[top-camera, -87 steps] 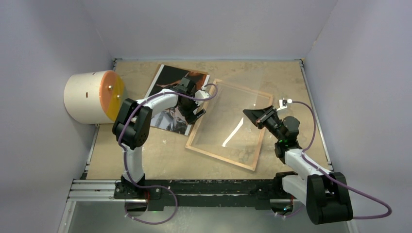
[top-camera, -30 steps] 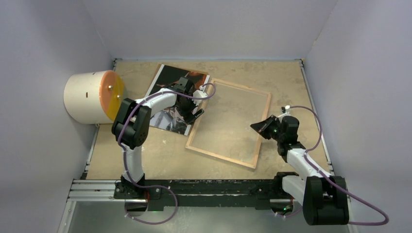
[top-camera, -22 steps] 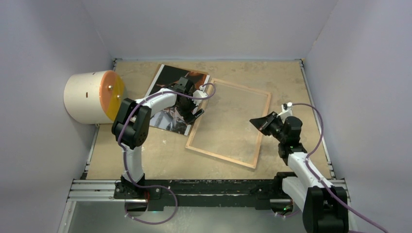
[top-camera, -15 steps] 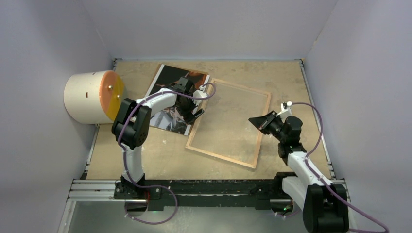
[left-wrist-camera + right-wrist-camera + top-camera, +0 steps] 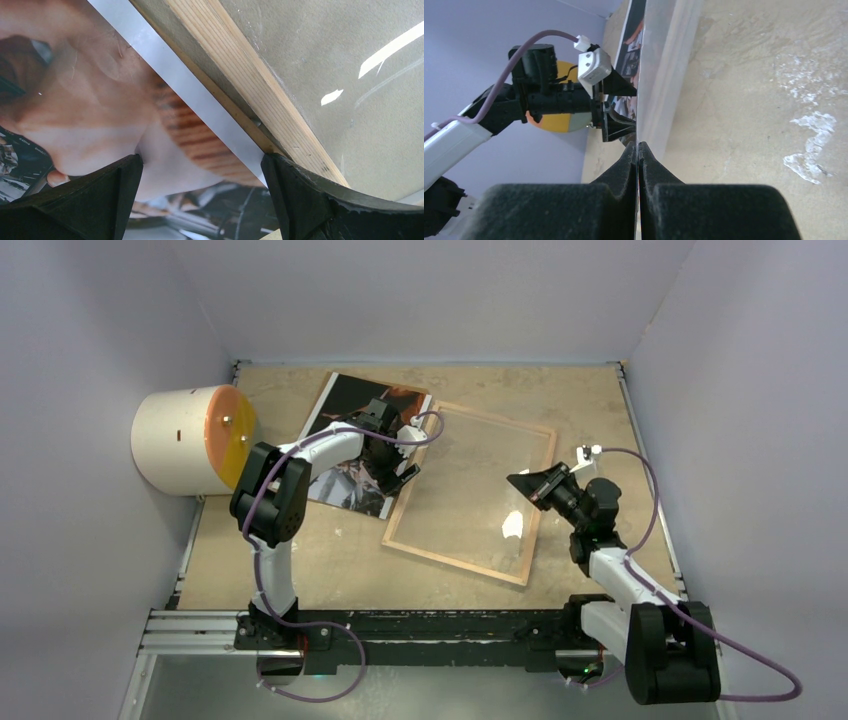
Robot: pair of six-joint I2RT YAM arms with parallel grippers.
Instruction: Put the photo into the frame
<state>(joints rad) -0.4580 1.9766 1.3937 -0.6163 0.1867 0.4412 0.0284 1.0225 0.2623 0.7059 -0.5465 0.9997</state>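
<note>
**Top view.** Photo (image 5: 345, 405) lies flat and face up on the desk (image 5: 300, 560), far left. Its right edge is just beside the frame's left rail. Frame (image 5: 500, 419) lies mid-desk, skewed, wood side up. Left fingers (image 5: 400, 472) are wide apart, low over the photo's right edge, holding nothing. Right fingers (image 5: 522, 483) are together well above the frame, just inside its right rail. Photo is not yet in the frame.

**Left wrist view.** One finger hangs over the print, the other over the wood rail. The photo's white border and the rail both run between them. Cannot tell whether the tips touch anything.
- Closing here could catch rail and photo together.
- The fingers could also just skate on the glossy paper, which shows no raised edge to take.
- Pressing and dragging could crease the print or jam it against the rail.

**Right wrist view.** Fingers are pinched on a thin clear sheet seen edge-on. I read this as the frame's pane (image 5: 661, 60), tilted up on this side.
- The grip is narrow and on a smooth edge, so the pane could slip out and drop.
- The pane could crack if twisted.
- If the lift drags the whole frame, the rail moves under the left fingers and spoils their aim at the photo.
- The two arms work near each other and could foul.
</note>
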